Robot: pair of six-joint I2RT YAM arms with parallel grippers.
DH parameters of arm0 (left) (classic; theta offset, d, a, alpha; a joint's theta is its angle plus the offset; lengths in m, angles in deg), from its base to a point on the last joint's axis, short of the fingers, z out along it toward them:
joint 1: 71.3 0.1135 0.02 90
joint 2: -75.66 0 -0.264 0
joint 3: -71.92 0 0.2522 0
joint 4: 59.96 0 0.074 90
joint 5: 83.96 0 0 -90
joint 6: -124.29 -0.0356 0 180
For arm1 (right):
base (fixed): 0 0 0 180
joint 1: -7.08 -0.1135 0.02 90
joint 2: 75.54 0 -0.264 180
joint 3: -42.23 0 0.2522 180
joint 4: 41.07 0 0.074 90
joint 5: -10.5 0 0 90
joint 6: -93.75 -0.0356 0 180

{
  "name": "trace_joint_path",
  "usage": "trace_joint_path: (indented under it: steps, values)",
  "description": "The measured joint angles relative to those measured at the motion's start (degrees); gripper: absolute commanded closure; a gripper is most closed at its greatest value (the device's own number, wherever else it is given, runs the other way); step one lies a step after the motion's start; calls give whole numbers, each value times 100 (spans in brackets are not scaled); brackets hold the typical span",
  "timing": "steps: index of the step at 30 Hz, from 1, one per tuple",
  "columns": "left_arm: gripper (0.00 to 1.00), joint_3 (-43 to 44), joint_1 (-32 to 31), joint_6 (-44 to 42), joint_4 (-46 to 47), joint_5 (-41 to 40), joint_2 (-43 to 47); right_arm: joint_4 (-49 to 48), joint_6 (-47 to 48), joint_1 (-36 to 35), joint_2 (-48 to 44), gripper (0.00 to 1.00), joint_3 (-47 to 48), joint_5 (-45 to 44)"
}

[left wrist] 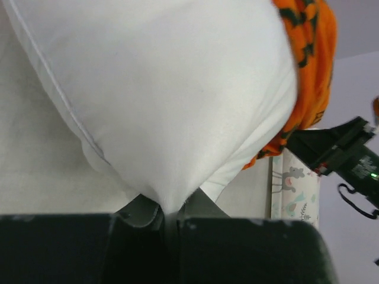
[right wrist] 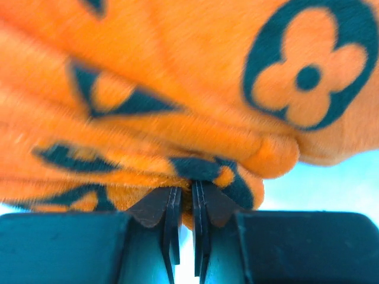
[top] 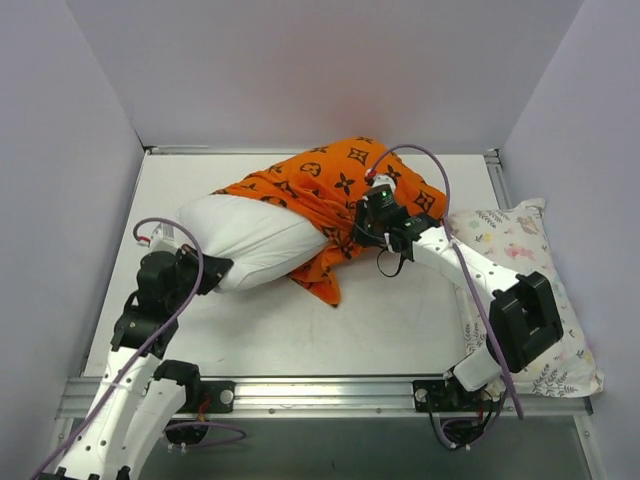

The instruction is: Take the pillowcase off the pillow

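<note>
Pillowcase (right wrist: 177,118) in near-closed R jaws, pillow (left wrist: 166,106) in L jaws.

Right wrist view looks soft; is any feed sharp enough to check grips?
Right wrist: pillowcase blurred close up, but right end effector clearly pinches it. Left wrist: pillow overbright, left end effector pinching it. Top external: evenly lit, sharp.

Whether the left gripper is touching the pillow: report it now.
Touching. In the left wrist view, the left gripper is shut on a corner of the pillow, its white fabric pinched between the jaws.
</note>
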Motion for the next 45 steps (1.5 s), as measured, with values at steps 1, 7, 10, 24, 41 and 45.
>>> trace_joint_path:
  steps: [1, 7, 10, 24, 41, 45]
  values:
    - [100, -310, 42, 74, -7, 35, 238, 120, 87, -105, -101, 62, -11, -11]
    - [100, -2109, 203, 675, 44, 170, 1427, 741, 776, -979, -870, 27, 391, -57]
    - [90, -2350, 208, 844, -39, 262, 1641, 861, 1178, -1298, -605, 22, 1543, -24]
    - [23, -1582, 238, 610, -704, 254, 1939, 1578, 2474, -1676, 3998, 53, 6142, -339]
    - [3, 638, 623, 402, -402, -614, -857, -1010, 1231, -1473, 1139, 100, 1410, -348]
    - [3, 474, 1207, 216, 188, 136, -1829, -1298, 1064, -1429, 1058, 100, 1191, -240]
